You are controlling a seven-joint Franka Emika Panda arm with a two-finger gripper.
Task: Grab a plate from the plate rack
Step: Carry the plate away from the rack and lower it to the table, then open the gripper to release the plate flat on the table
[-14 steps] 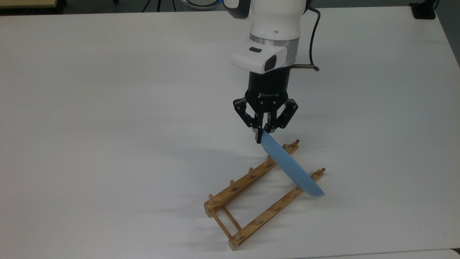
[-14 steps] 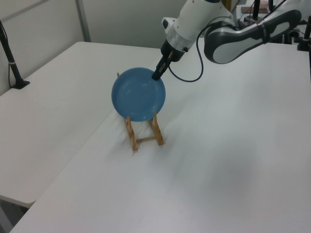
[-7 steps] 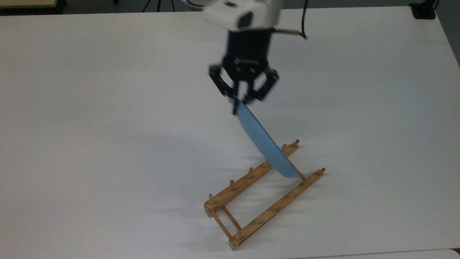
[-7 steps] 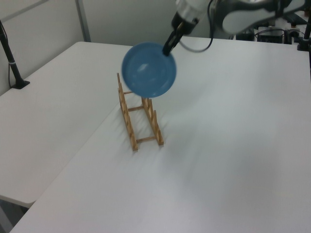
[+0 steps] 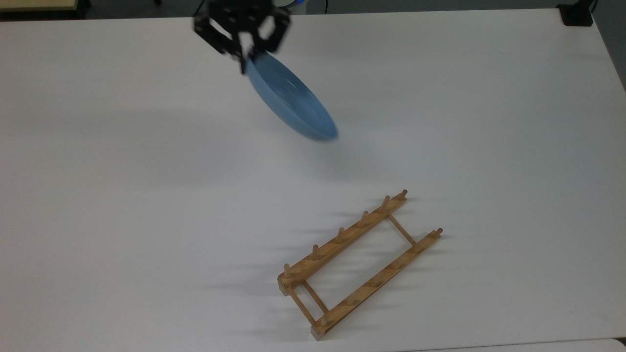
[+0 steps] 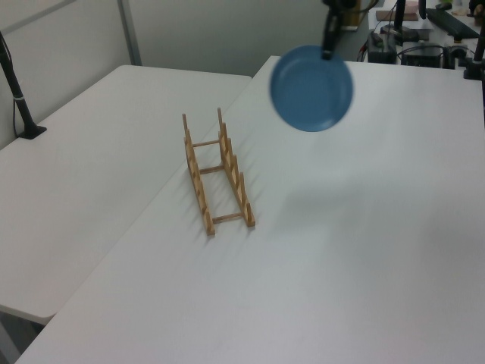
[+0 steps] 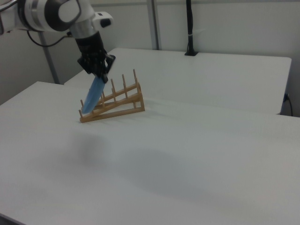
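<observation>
End effector (image 5: 243,55) clamped on one plate (image 5: 292,100), clear of one plate rack (image 5: 359,264)

Top view: high, steep downward. Left, right views: oblique, opposite sides. All share plate rack (image 5: 359,264).

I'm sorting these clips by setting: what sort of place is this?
Probably a robotics lab: bare white tables, a robot arm holding a plate up beside a lone wooden plate rack, and equipment with cables behind.

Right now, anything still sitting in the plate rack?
No. The plate rack holds nothing between its pegs, just bare table showing through the rails. The plate hangs clear of it, pinched at the rim by the gripper.
</observation>
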